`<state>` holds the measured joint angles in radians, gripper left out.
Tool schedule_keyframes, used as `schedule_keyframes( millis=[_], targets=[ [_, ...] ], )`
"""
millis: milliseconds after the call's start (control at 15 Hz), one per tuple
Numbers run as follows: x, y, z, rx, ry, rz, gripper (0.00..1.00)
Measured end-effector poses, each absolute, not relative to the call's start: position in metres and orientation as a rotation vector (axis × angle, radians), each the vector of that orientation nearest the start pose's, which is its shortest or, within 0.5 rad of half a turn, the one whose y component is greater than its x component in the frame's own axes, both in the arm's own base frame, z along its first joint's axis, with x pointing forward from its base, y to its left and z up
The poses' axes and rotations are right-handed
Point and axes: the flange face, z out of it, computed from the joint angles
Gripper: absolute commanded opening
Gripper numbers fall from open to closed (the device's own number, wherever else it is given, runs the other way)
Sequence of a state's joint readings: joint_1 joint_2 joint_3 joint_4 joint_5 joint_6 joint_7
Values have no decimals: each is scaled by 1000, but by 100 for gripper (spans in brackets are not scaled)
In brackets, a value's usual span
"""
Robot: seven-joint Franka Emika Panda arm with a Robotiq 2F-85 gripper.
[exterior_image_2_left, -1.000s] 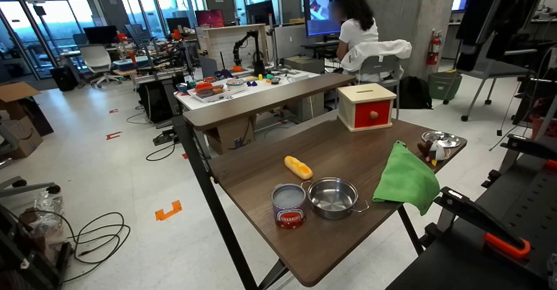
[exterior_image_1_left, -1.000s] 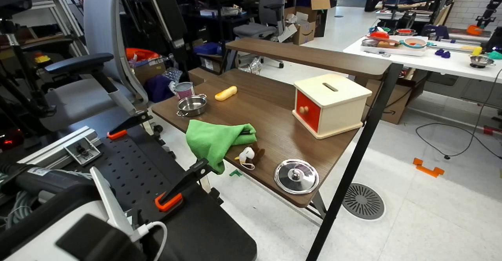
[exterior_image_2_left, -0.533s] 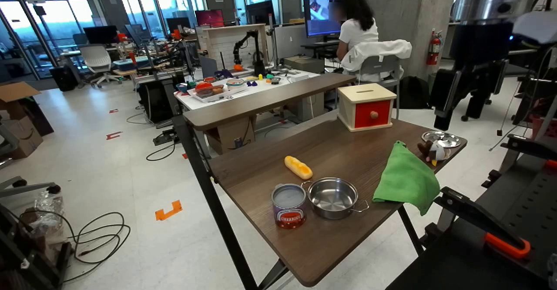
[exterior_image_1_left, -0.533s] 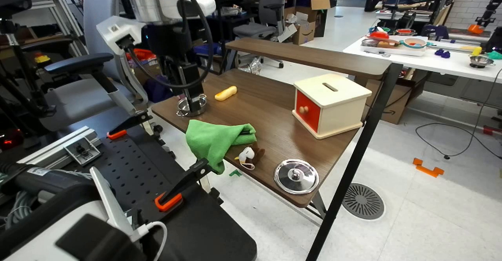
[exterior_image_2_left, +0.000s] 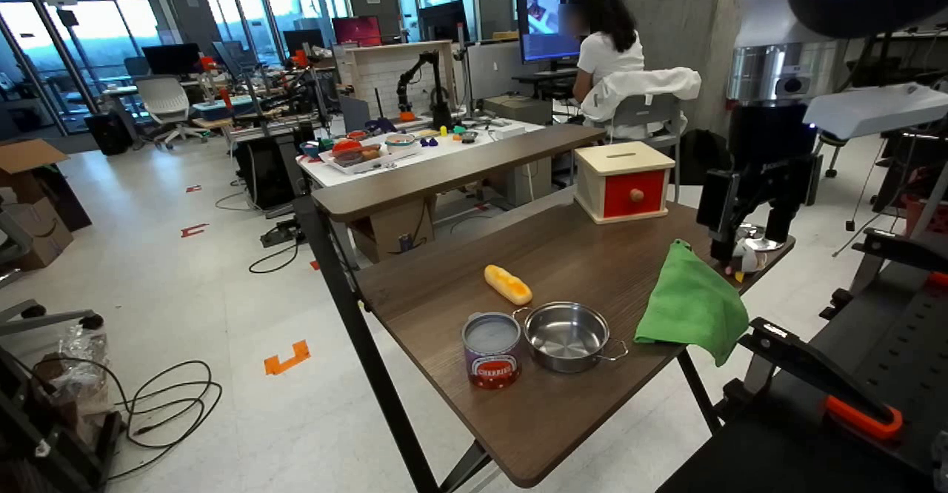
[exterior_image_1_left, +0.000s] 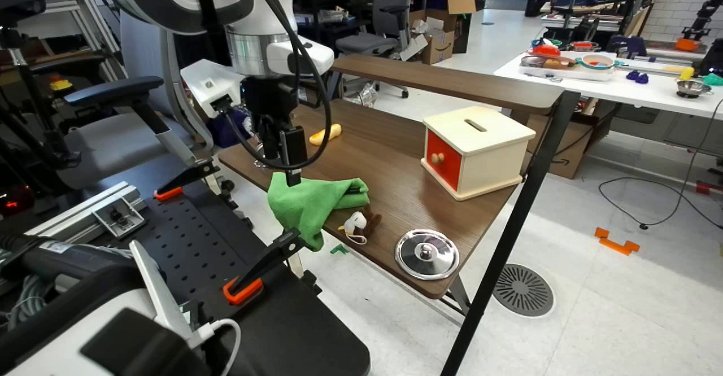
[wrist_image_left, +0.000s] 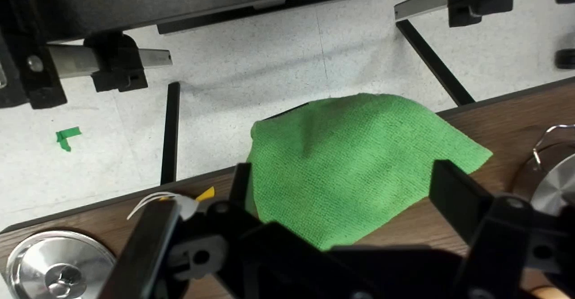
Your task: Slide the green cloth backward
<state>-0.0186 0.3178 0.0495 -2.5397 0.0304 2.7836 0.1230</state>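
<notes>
The green cloth (exterior_image_1_left: 305, 204) lies crumpled on the brown table (exterior_image_1_left: 390, 156), with part of it hanging over the edge that faces the black cart. It also shows in an exterior view (exterior_image_2_left: 685, 300) and fills the middle of the wrist view (wrist_image_left: 350, 178). My gripper (wrist_image_left: 342, 169) is open, with its fingers (wrist_image_left: 458, 195) wide apart and nothing between them. It points down and hovers above the cloth, apart from it as far as I can tell. The gripper also shows in an exterior view (exterior_image_2_left: 749, 249), where it stands in front of the plush toy.
The plush bird (exterior_image_1_left: 356, 226) and metal lid (exterior_image_1_left: 427, 254) lie beside the cloth. The steel pot (exterior_image_2_left: 566, 337), cherry can (exterior_image_2_left: 492, 352) and bread (exterior_image_2_left: 508, 284) are at the other end. A wooden box (exterior_image_1_left: 480, 150) stands behind. Clamps (exterior_image_1_left: 271, 263) edge the black cart.
The arm has come down into view and moved across to above the cloth, passing over the pot's side in an exterior view. The cloth and the other objects have not moved.
</notes>
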Motion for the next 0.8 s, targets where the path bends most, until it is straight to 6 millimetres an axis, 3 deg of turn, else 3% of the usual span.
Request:
schedule_keyframes(
  millis=[467,800],
  targets=[
    [445,13,149,-3115,194,111,100],
    [459,4,152,-3128,183,-121,100]
  ],
)
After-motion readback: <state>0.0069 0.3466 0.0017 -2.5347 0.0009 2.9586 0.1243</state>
